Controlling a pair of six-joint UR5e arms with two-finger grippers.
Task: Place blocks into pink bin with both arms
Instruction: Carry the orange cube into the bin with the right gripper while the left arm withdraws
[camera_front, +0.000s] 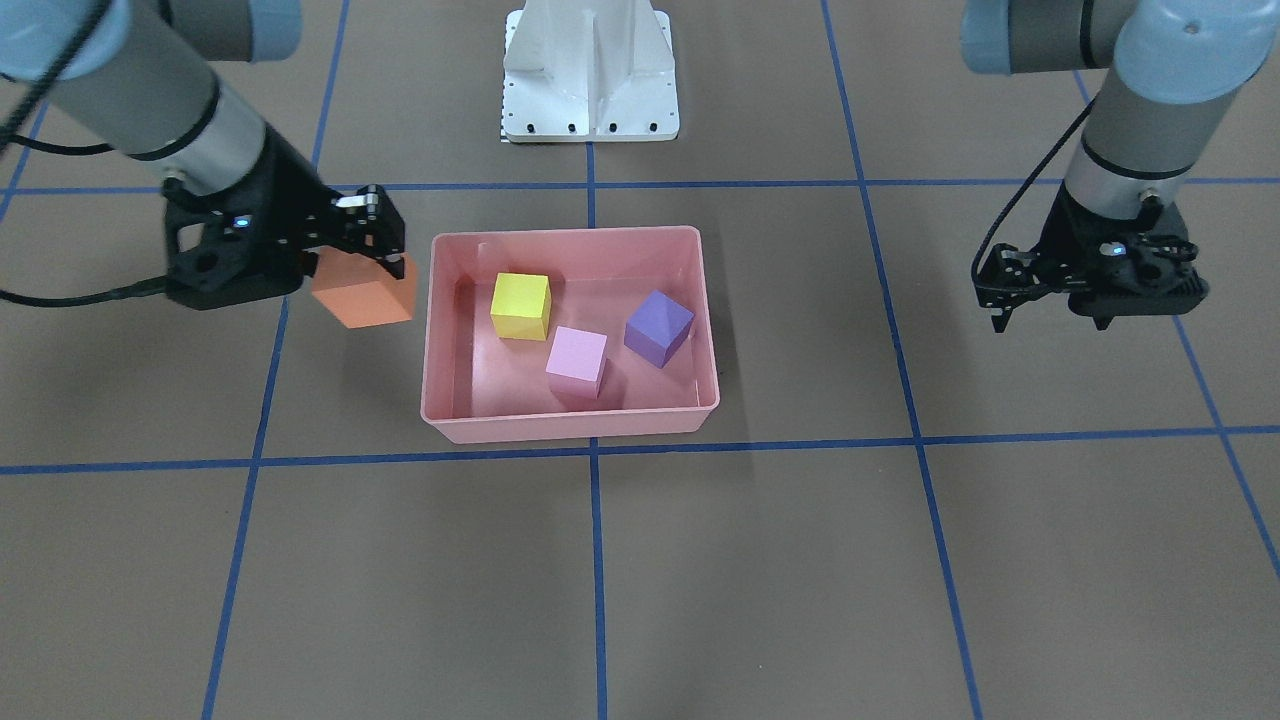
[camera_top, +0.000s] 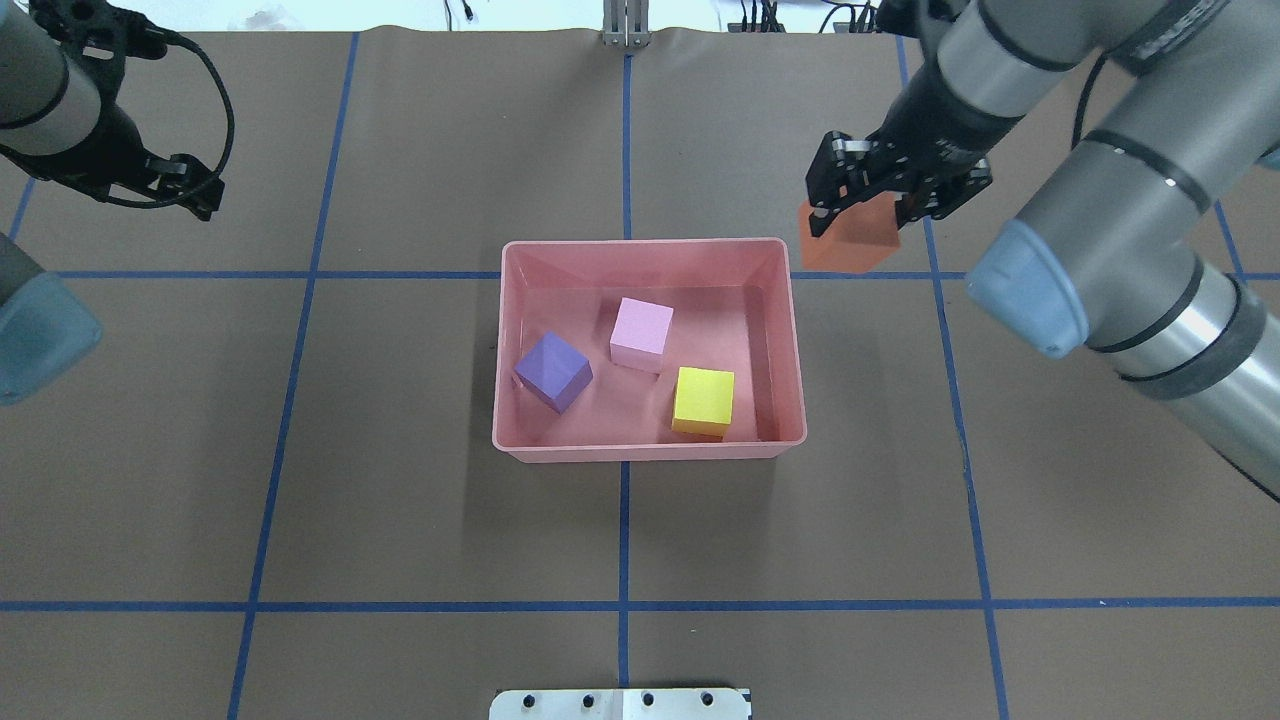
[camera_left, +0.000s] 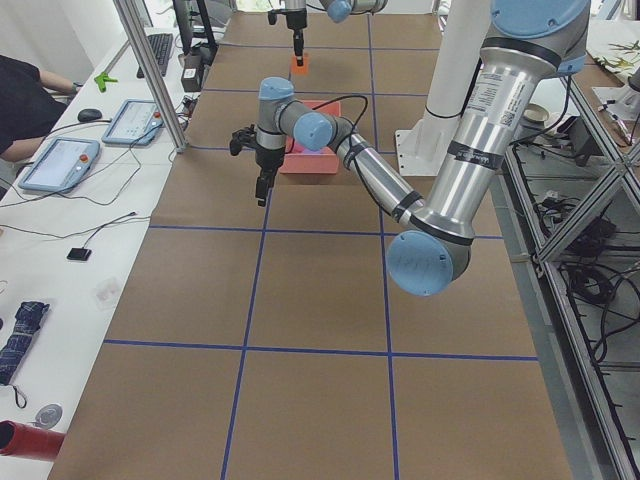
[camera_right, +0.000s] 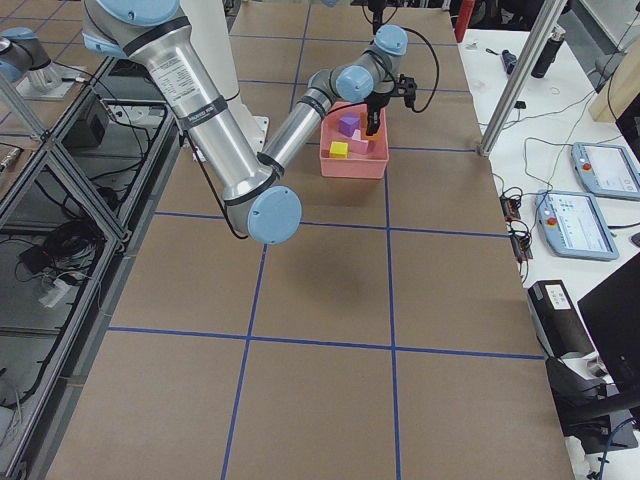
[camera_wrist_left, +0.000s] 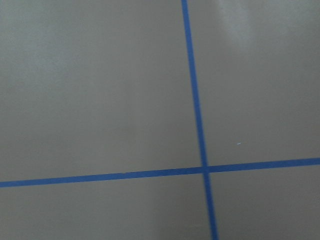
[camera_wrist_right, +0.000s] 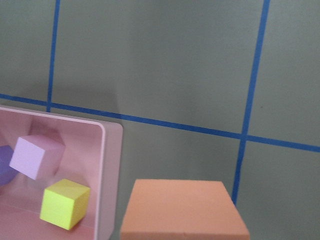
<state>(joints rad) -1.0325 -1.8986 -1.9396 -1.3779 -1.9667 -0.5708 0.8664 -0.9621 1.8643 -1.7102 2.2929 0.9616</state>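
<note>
Item under handling: the small matte orange cube (camera_front: 362, 298) is clenched in the right gripper (camera_top: 862, 212), the fingers closed on its upper part and the body hanging below them.
Position of item: the cube is held clear of the table, just beside the robot's-right wall of the shallow salmon-pink plastic bin (camera_front: 570, 425), near its far corner. It is not yet over the opening.
Bin contents: the yellow cube (camera_front: 520, 305), the light pink cube (camera_front: 577, 362) and the purple cube (camera_front: 658, 328) lie on the bin floor, close together. Contact between them cannot be confirmed.
Handling judgement: the orange cube is judged light and slightly yielding, with a matte, non-slippery surface and no fragility. Two opposite flat faces are the proper hold. A grip this high may let it swing or tilt.
Bin judgement: the tub is judged light with a glossy inside, so a dropped cube may skid or bounce.
Left gripper (camera_front: 1000, 305): it is held well apart from the bin and nothing is seen in it. It is wide open.
Hidden: the contact faces are masked by the gripper body.
Cut off: the right wrist view shows only the cube's top and crops the bin.
Uninformative: the left wrist view shows only brown table covering (camera_wrist_left: 100, 100) and blue tape lines (camera_wrist_left: 196, 100).
</note>
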